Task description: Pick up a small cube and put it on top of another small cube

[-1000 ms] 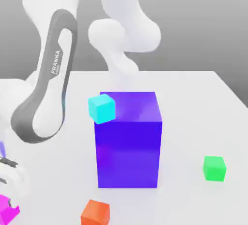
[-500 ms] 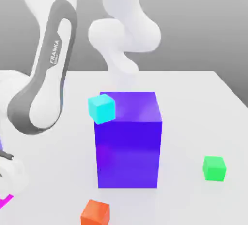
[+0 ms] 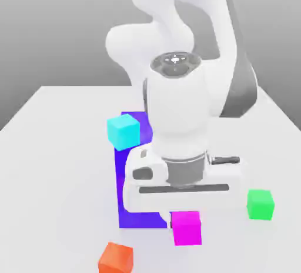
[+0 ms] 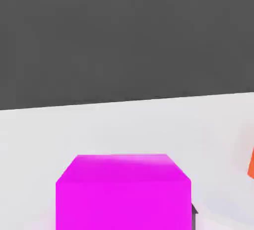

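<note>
Your tool (image 3: 187,222) is clamped on the pink cube (image 3: 187,227), likely light and rigid, so keep gripping its flat sides.

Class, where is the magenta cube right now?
In the exterior view, the magenta cube hangs under the shut gripper, in front of the blue block.

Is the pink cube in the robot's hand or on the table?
In the hand: the small cube hangs under the shut gripper.
</note>
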Controlling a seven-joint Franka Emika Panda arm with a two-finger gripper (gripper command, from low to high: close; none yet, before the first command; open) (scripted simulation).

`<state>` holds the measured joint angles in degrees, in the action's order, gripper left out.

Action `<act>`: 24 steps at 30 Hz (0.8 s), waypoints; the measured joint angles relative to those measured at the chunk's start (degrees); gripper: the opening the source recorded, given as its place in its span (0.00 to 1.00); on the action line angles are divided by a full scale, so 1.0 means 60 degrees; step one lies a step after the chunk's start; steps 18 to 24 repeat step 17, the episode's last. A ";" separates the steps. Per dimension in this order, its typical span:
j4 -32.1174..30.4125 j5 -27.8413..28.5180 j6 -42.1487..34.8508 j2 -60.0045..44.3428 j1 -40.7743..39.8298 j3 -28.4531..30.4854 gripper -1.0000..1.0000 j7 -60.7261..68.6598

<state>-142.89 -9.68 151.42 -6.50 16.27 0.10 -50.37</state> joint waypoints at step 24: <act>-0.1508 0.1857 0.1778 -0.0596 0.3341 -0.0422 1.00 -0.2787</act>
